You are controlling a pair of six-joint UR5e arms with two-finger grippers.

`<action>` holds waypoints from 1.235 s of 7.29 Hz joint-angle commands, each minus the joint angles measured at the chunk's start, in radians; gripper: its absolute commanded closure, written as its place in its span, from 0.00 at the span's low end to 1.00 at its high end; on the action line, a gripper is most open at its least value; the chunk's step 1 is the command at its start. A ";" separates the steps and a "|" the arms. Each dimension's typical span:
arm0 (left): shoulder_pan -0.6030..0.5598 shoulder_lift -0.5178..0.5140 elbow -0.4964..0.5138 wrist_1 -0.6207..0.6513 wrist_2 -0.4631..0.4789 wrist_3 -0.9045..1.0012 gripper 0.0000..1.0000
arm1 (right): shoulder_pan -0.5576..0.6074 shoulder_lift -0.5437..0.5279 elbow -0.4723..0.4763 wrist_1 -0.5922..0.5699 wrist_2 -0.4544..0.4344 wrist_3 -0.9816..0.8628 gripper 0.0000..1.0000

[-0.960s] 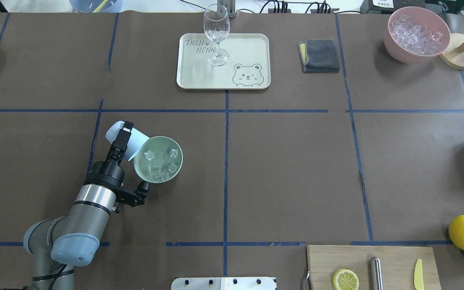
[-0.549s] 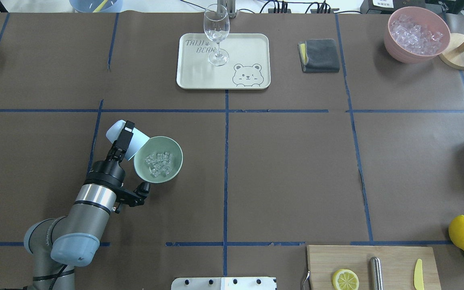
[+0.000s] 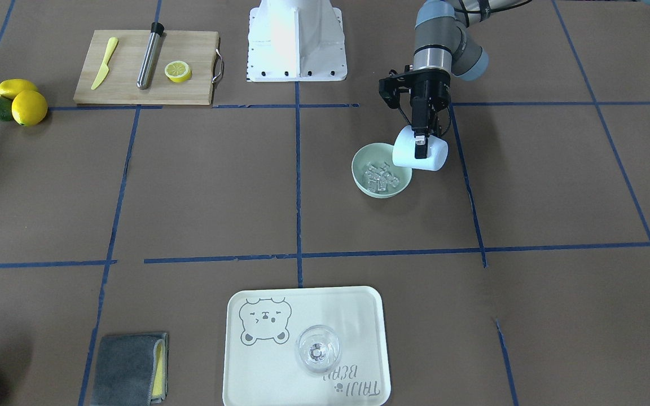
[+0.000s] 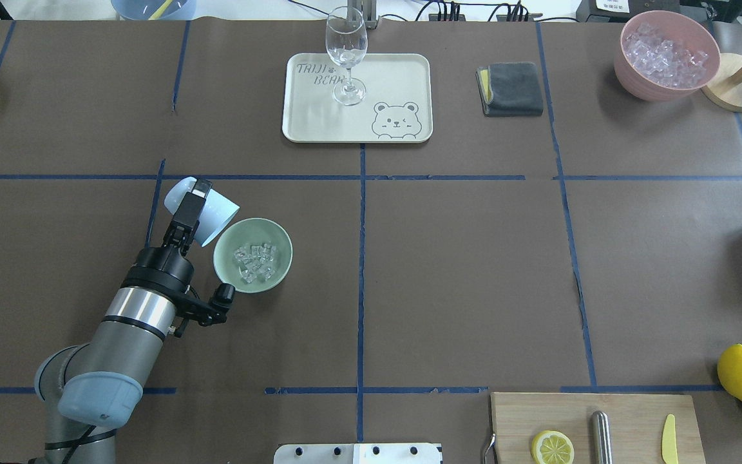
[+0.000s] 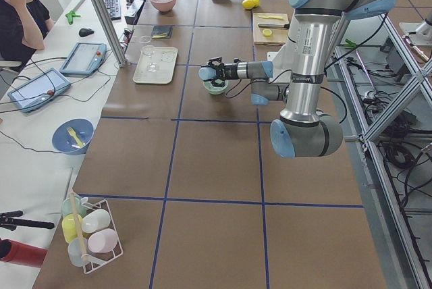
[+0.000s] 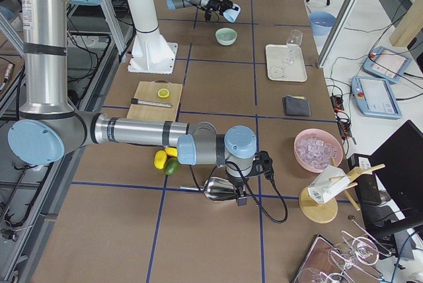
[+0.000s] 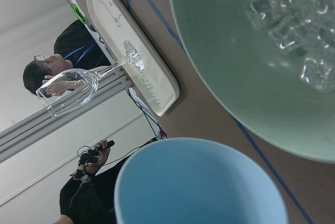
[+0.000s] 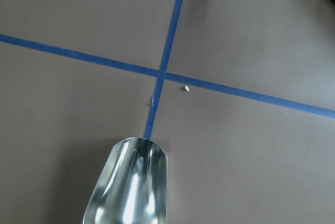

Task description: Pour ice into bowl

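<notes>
Left gripper clamps the blue cup, mouth tipped toward the bowl of ice; right gripper unclear; tray reads "TAIJI BEAR".

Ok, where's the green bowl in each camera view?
Front-facing: bowl right of centre, beside the tilted blue cup.
Overhead: bowl left of centre.
Exterior left: bowl upper middle.
Exterior right: bowl top middle.
Left wrist: bowl fills upper right.
Right wrist: not in it.
Landmark: the bear tray, seen in all but right wrist.
</notes>
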 commanded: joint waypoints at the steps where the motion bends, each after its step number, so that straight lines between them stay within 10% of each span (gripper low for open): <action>1: -0.002 0.017 -0.002 -0.175 -0.008 -0.164 1.00 | 0.000 -0.002 0.000 0.000 0.000 0.000 0.00; 7: 0.042 0.015 0.004 -0.361 -0.005 -1.449 1.00 | 0.000 -0.005 0.000 0.000 0.002 0.000 0.00; 9: 0.035 0.046 0.004 -0.355 -0.004 -1.607 1.00 | 0.000 -0.005 0.002 0.000 0.002 -0.002 0.00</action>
